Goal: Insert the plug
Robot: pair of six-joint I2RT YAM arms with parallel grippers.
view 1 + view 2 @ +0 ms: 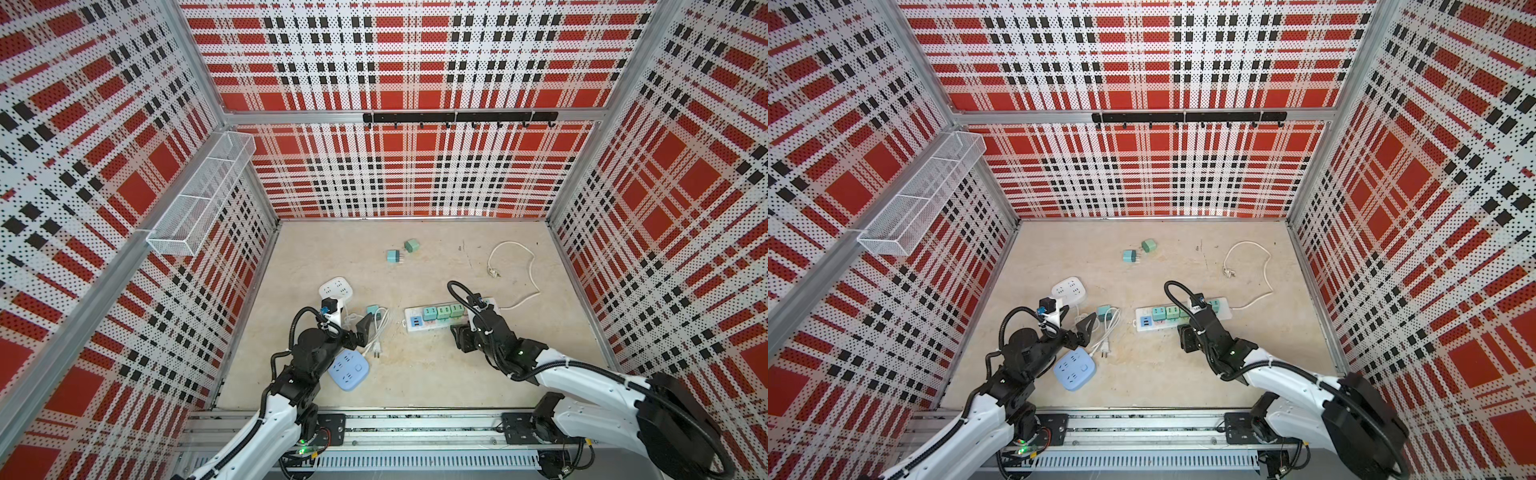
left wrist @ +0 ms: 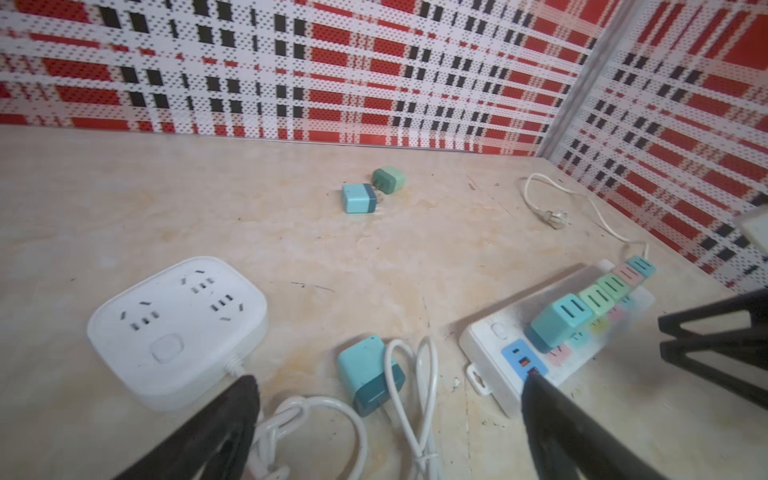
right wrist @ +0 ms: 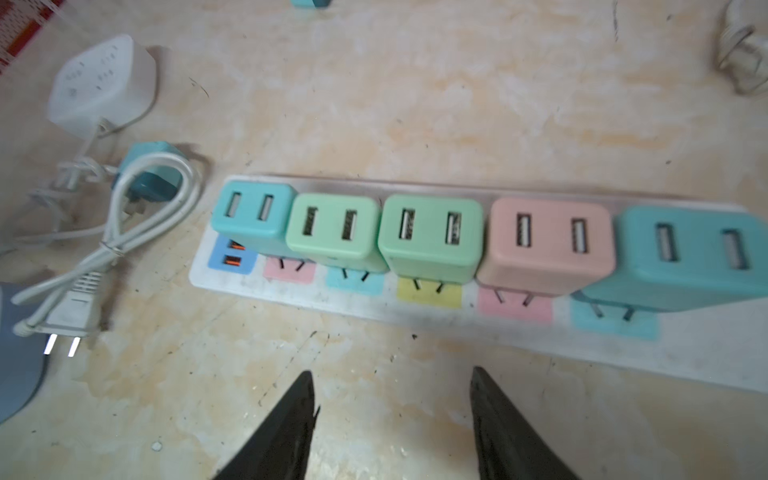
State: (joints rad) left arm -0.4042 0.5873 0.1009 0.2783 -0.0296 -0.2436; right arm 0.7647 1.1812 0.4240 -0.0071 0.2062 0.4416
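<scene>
A white power strip (image 3: pixel 453 330) lies on the table with several USB charger plugs standing in a row in its sockets, among them a teal one (image 3: pixel 251 216), a green one (image 3: pixel 430 232) and a pink one (image 3: pixel 546 245). In both top views the strip (image 1: pixel 436 325) is right of centre. My right gripper (image 3: pixel 391 372) hovers just in front of the strip's near edge, jaws apart with only bare table between them. A loose teal plug (image 2: pixel 368 374) lies on its side beside a white cable loop. My left gripper (image 2: pixel 390 380) stands wide open around that spot, holding nothing.
A white square socket hub (image 1: pixel 336 286) and a blue one (image 1: pixel 349 370) sit near the left arm. A bundled white cable with a two-pin plug (image 3: pixel 68 320) lies between them and the strip. Two more loose plugs (image 1: pixel 392 255) (image 1: pixel 411 245) lie farther back. The strip's cord (image 1: pixel 511 249) curls at the back right.
</scene>
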